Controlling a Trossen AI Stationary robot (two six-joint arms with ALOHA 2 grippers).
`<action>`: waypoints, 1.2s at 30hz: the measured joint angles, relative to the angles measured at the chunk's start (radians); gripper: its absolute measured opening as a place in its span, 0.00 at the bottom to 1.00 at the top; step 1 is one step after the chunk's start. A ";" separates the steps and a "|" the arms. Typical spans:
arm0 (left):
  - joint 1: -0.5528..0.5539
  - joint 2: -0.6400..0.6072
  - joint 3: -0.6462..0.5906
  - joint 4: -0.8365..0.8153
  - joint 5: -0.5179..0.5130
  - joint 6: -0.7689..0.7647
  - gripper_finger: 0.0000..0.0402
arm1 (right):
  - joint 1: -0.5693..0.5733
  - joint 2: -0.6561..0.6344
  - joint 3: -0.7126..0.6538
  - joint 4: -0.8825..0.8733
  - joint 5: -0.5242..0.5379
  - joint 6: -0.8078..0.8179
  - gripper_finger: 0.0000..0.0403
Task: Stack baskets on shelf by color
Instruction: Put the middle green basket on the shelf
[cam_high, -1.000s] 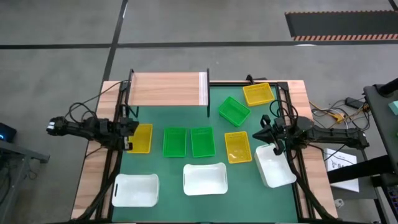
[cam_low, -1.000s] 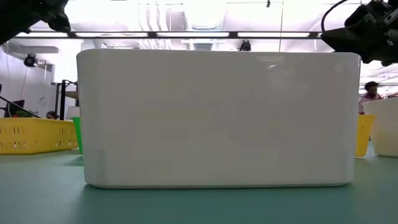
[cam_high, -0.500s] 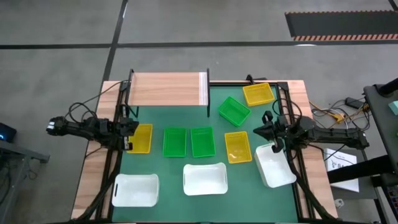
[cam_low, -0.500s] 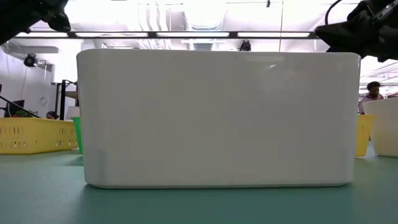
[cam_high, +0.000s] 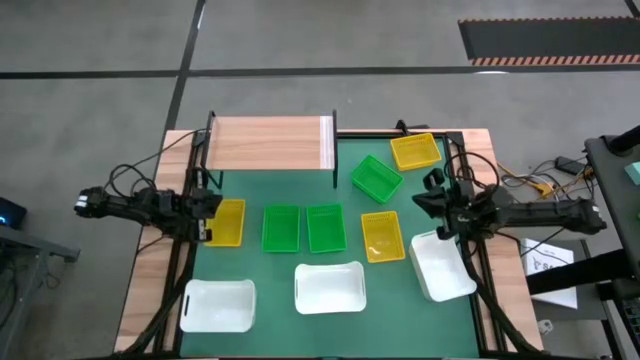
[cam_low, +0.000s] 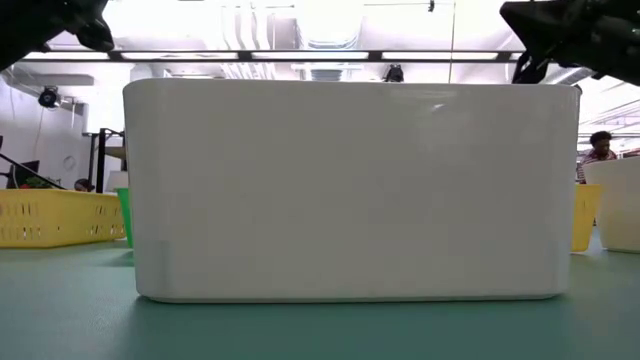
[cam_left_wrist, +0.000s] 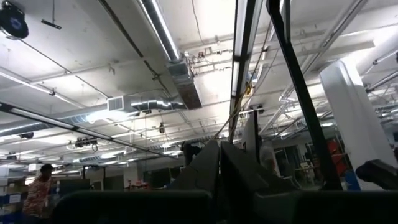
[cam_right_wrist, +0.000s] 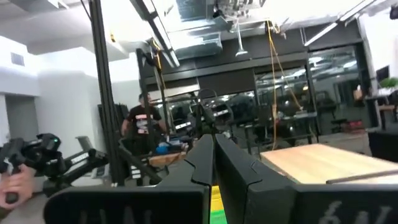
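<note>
Nine baskets rest bottom-down on the green mat (cam_high: 300, 195). Yellow ones sit at the left (cam_high: 228, 222), the centre right (cam_high: 382, 236) and the far right (cam_high: 416, 152). Green ones sit side by side (cam_high: 281, 228) (cam_high: 325, 228), with a third turned askew (cam_high: 377, 177). White ones stand along the near side (cam_high: 219, 305) (cam_high: 330, 287) (cam_high: 442, 265). The wooden shelf (cam_high: 270, 143) stands bare at the far left. My left gripper (cam_high: 212, 204) is shut above the left yellow basket's edge. My right gripper (cam_high: 422, 196) is shut, raised over the mat's right side.
The middle white basket (cam_low: 350, 190) fills the low view, hiding most of the mat. Black frame rails run along both table sides (cam_high: 180, 260) (cam_high: 478, 270). People stand in the room beyond (cam_right_wrist: 143, 124) (cam_low: 597, 150). The mat between the shelf and the green baskets is bare.
My right gripper has risen a little and tipped its fingers upward, rolling somewhat as it went, and stays shut. No basket has moved.
</note>
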 joint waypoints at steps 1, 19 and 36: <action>0.000 0.000 0.000 0.017 0.000 -0.016 0.00 | 0.000 0.027 0.000 0.031 0.009 -0.013 0.02; 0.000 0.001 0.000 0.056 0.000 -0.044 0.00 | 0.000 0.398 0.251 -0.030 0.073 -0.187 0.02; 0.000 0.011 0.000 0.052 0.000 -0.071 0.00 | 0.175 0.651 0.633 -0.630 0.065 -0.267 0.02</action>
